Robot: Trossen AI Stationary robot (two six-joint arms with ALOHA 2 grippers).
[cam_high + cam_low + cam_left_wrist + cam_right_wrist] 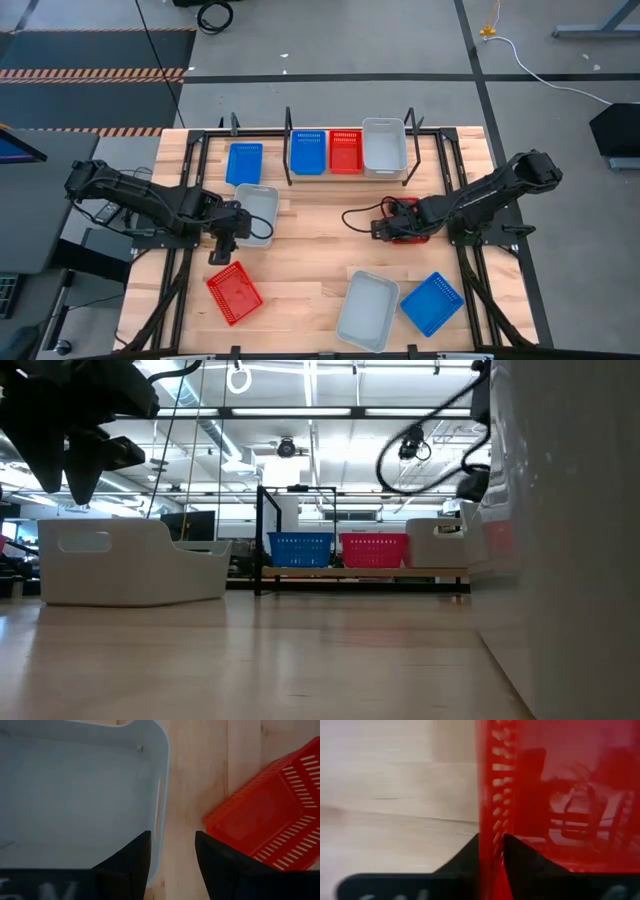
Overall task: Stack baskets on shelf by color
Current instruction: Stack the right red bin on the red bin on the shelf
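Along the near edge of the bench [300, 300], at about 6 o'clock from its centre, I see a grey-white basket [366, 310] lying loose, with a blue basket [432, 303] just beside it toward 5 o'clock and a red basket [234, 293] well apart at 7 o'clock. Farther in, at 9 o'clock, my left gripper [224, 250] hangs over the near rim of a second grey-white basket [256, 214]; its fingers [131, 865] stand parted, one over that basket's wall and one outside it, with nothing pinched between them. At 3 o'clock my right gripper [385, 228] is at a second red basket [405, 222], and the right wrist view shows its fingers [465, 865] closing on the mesh side wall of that basket, one on each face. Beyond that, at 12 o'clock, the shelf [320, 140] carries a row of three baskets: blue [308, 152], red [346, 151] and grey-white [384, 146], side by side and touching. To their left, at 11 o'clock, one more blue basket [243, 163] lies on the bench against the second grey-white basket, apart from the row.
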